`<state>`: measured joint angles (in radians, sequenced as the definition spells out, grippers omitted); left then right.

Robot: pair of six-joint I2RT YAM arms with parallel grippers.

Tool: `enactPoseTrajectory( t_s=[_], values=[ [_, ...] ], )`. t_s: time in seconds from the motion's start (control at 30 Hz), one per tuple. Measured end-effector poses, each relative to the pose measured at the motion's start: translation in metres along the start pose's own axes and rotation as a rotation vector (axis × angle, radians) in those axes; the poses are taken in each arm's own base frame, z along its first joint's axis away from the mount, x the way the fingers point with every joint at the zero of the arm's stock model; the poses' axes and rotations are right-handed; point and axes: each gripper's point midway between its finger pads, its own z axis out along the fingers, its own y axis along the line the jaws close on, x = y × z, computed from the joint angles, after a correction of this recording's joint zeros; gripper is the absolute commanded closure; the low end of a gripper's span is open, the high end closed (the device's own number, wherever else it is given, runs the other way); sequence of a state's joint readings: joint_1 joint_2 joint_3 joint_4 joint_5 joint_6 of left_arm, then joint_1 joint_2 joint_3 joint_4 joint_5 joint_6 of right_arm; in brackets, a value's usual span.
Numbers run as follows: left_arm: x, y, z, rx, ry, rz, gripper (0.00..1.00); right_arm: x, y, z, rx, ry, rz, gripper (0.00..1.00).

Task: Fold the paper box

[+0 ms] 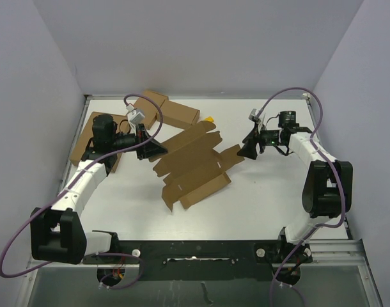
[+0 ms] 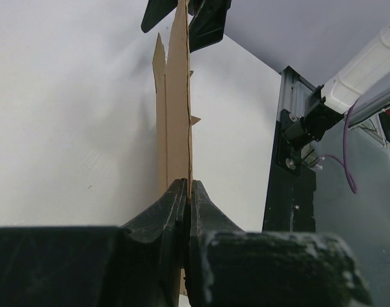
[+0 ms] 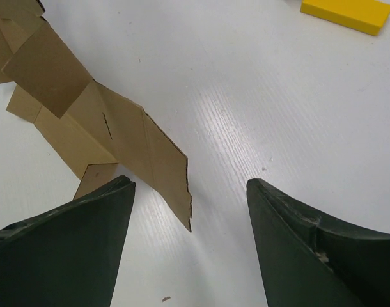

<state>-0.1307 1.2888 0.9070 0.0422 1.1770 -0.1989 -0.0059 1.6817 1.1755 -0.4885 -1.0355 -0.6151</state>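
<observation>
Left tool [image 1: 154,151] pinches the paper box [image 1: 195,167]; right tool [image 1: 247,148] stands open beside it.

The paper box, a notched brown die-cut sheet with flaps, is held up, tilted, over the middle of the white worktop [image 1: 265,198]. The left tool is closed on the sheet's left edge; its wrist view shows the cardboard edge-on, clamped between the two fingers [image 2: 172,204]. The right tool sits at the sheet's right flap, jaws wide apart, a flap corner showing between them, nothing gripped. A yellow block [image 1: 209,119] lies beyond the sheet, near two small brown cartons [image 1: 166,110]; a flat carton [image 1: 80,150] lies under the left arm.
</observation>
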Motion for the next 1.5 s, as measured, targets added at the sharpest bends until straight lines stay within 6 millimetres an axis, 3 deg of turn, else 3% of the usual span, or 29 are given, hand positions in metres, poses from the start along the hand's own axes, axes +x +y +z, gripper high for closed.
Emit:
enactPoseTrajectory(
  t_s=[0.43, 0.93, 1.1, 1.5],
  values=[
    [-0.001, -0.003, 0.001, 0.015, -0.001, 0.011, 1.0, 0.001, 0.01, 0.001, -0.059, -0.003, 0.029, 0.36],
    [-0.001, -0.003, 0.001, 0.016, -0.001, 0.01, 1.0, 0.006, 0.014, 0.002, -0.077, 0.013, 0.039, 0.57],
    [-0.001, -0.003, 0.001, 0.015, -0.001, 0.01, 1.0, 0.007, 0.017, 0.003, -0.089, 0.017, 0.033, 0.65],
    [-0.001, -0.003, 0.001, 0.015, -0.001, 0.011, 1.0, 0.004, 0.023, 0.005, -0.111, 0.019, 0.021, 0.98]
  ],
)
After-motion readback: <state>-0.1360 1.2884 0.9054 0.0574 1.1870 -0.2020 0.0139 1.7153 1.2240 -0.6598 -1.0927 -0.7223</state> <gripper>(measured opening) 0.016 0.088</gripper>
